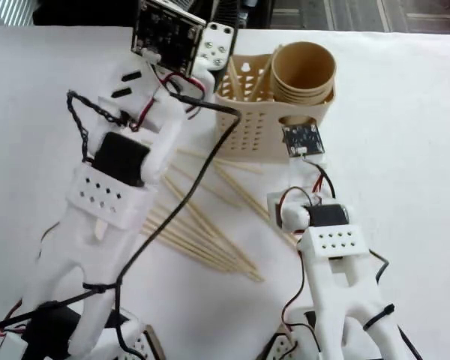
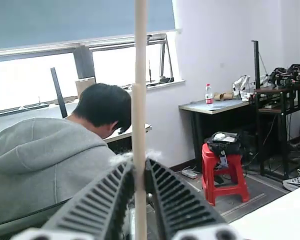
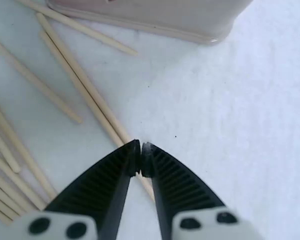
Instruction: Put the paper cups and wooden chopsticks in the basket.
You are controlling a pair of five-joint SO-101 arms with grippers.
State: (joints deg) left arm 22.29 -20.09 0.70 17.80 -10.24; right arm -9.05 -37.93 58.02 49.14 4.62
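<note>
Wooden and pale, the held chopstick [image 2: 140, 75] stands upright in the left wrist view. It is pinched between the ribbed jaws of the left gripper [image 2: 140, 167], which are closed narrowly on it.

The high view adds the layout. The left arm is raised beside the basket [image 1: 247, 131]. The paper cups [image 1: 304, 71] sit stacked in the basket's right-hand end, and a few sticks lean in its other compartment. The loose chopsticks [image 1: 202, 236] lie fanned on the table [image 1: 405, 165] between the two arms.

The right wrist view looks down at the right gripper [image 3: 140, 160], whose jaws are pressed together at the tips. It is low over one of the loose chopsticks, near the basket's wall. Whether the tips touch that stick cannot be told.

The table is white. Behind the held chopstick the room shows a person [image 2: 45, 160] in a grey hoodie, a bright window [image 2: 35, 85], a desk [image 2: 215, 106] and a red stool [image 2: 222, 170].
</note>
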